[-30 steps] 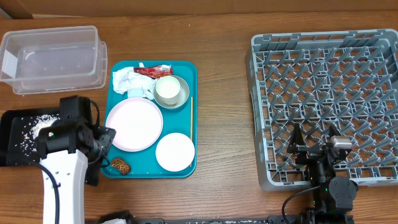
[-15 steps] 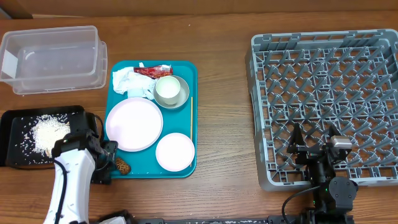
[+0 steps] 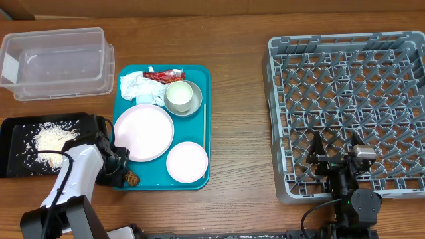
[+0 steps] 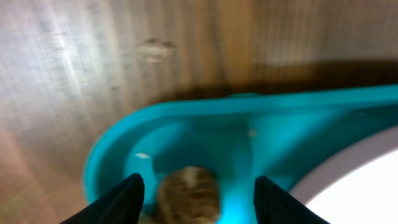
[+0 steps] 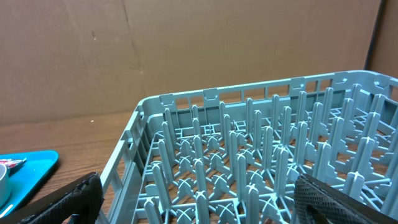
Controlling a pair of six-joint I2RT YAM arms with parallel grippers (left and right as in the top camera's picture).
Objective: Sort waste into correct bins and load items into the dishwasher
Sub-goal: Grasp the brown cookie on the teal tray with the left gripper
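Brown wooden desk (image 3: 239,40) is carrying everything: a clear tub (image 3: 56,63) and a black tray (image 3: 14,166) are sitting at the left, a teal tray (image 3: 189,129) is lying in the middle, and the grey dish rack (image 3: 345,99) is filling the right side. Over the last second the left arm (image 3: 76,176) has been swinging off the black tray, where a heap of white rice (image 3: 50,141) is now lying, and across to the near left corner of the teal tray, its jaws narrowing on the way. By my reading, the rice is already sorted and the brown lump (image 4: 186,190) is the next piece of waste being fetched. In the left wrist view the lump is sitting on the tray floor between the left jaws, close to one finger and with bare teal showing before the other, so the left jaws are standing partly spread and are not yet pinching it. The right jaws are hanging wide apart, holding nothing, above the near part of the rack. The napkin (image 3: 139,87) and the red wrapper (image 3: 163,75) are lying at the far end of the teal tray beside the bowl (image 3: 182,97). The large plate (image 3: 143,133), the small plate (image 3: 186,162) and the stick (image 3: 204,123) are also waiting there, none of them loaded yet.
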